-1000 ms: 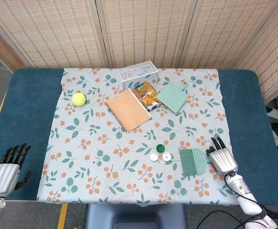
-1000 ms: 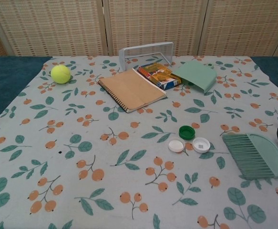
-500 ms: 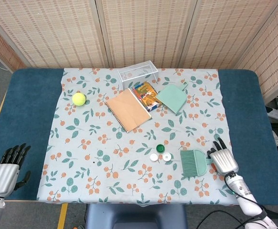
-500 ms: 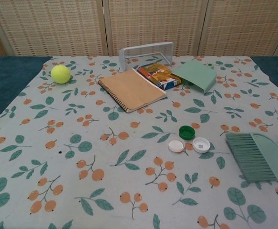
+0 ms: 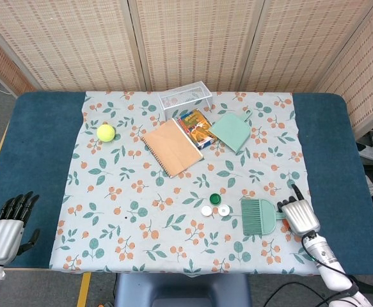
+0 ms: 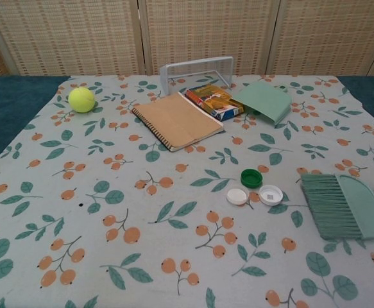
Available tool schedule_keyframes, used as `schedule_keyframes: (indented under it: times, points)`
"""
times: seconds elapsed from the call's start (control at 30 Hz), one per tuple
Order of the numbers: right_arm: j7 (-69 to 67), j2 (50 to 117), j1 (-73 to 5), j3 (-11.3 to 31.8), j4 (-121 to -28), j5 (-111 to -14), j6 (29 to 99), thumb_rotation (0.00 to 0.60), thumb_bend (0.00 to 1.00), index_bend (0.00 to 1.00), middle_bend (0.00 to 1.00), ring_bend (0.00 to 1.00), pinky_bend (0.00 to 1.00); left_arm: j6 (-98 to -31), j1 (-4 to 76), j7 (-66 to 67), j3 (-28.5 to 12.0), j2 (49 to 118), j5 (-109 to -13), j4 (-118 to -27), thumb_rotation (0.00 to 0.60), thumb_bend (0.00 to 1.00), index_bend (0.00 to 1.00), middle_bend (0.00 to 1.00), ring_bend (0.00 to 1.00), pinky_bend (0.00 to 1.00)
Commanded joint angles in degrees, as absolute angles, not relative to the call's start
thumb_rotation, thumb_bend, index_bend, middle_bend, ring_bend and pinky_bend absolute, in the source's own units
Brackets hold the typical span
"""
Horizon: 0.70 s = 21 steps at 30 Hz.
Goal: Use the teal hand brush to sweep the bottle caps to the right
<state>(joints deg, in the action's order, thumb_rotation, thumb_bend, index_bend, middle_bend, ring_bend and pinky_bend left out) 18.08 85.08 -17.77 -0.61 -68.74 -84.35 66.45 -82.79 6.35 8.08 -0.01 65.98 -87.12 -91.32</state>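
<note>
Woven reed screens behind; a blue worktop [image 5: 39, 137] carrying a leaf-and-berry cloth [image 5: 122, 211]. The teal hand brush [image 5: 258, 216] lies flat near the cloth's right front, bristles pointing left toward the bottle caps [image 5: 215, 206], which sit just beside the bristle tips. Right hand [image 5: 300, 215] is at the brush's handle end, fingers apparently curled about the handle, though whether the hold is firm I cannot tell; the chest view catches only a dark fingertip at the frame edge. Left hand [image 5: 6, 229] hangs off the front left corner, fingers together, holding nothing. Judged step: securing the brush. To do it well, the grip should seat fully on the handle, then the brush wants lifting over to the caps' left side and setting down with bristles touching the cloth, so that one slow rightward stroke carries all the caps together; a fast flick would likely scatter them. Count: three caps, one green [image 6: 251, 178] and two white [image 6: 237, 196], clustered; one brush; one teal dustpan [image 5: 231, 132]; one notebook [image 5: 171, 146]; one wire basket [image 5: 185, 98]; one colourful box [image 5: 196, 127]; one tennis ball [image 5: 105, 132].
</note>
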Motion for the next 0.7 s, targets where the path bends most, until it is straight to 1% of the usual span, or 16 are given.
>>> schedule_keyframes:
  times: [0.03, 0.13, 0.2, 0.3, 0.43, 0.53, 0.6, 0.7]
  points:
    - [15.85, 83.86, -17.62, -0.34, -70.08, -86.33, 68.94, 0.6, 0.51, 0.83, 0.77, 0.49, 0.0, -82.88, 6.32, 8.06, -0.01, 65.98, -87.2, -91.34, 0.6, 0.41, 0.0, 0.0, 0.0, 0.1]
    - [15.87, 81.24, -18.2, -0.4, -73.05, -88.26, 70.15, 0.6, 0.52, 0.85, 0.79, 0.51, 0.0, -82.88, 6.34, 8.03, 0.03, 66.1, -87.36, -91.25, 0.6, 0.41, 0.0, 0.0, 0.0, 0.1]
    - [18.48, 78.54, -19.1, -0.57, -76.11, -89.76, 70.13, 0.6, 0.52, 0.87, 0.81, 0.52, 0.0, -82.61, 6.45, 8.06, -0.01, 66.3, -87.21, -91.09, 0.6, 0.41, 0.0, 0.0, 0.0, 0.1]
    - [23.13, 73.66, -20.96, -0.58, -82.57, -91.46, 68.7, 0.6, 0.52, 0.88, 0.82, 0.53, 0.0, -82.05, 6.66, 8.34, 0.04, 66.56, -87.05, -91.03, 0.6, 0.41, 0.0, 0.0, 0.0, 0.1]
    - [31.78, 68.08, -23.78, 0.67, -91.85, -92.49, 66.15, 0.6, 0.52, 0.9, 0.83, 0.53, 0.0, -82.02, 6.79, 8.58, 0.07, 66.74, -87.31, -91.18, 0.6, 0.41, 0.0, 0.0, 0.0, 0.1]
    - [40.98, 65.65, -26.64, 2.07, -98.56, -91.99, 62.25, 0.6, 0.52, 0.9, 0.84, 0.53, 0.0, -81.86, 6.93, 8.58, 0.14, 66.81, -87.52, -91.3, 0.6, 0.41, 0.0, 0.0, 0.0, 0.1]
    - [48.5, 64.83, -28.79, 3.48, -103.02, -89.5, 58.66, 0.6, 0.52, 0.9, 0.84, 0.53, 0.0, -81.76, 7.02, 8.49, 0.22, 66.81, -87.73, -91.41, 0.6, 0.41, 0.0, 0.0, 0.0, 0.1]
    - [59.93, 65.41, -31.88, 5.15, -108.09, -84.45, 54.11, 0.6, 0.52, 0.9, 0.84, 0.53, 0.0, -81.74, 7.06, 8.12, 0.33, 66.64, -87.97, -91.47, 0.6, 0.41, 0.0, 0.0, 0.0, 0.1]
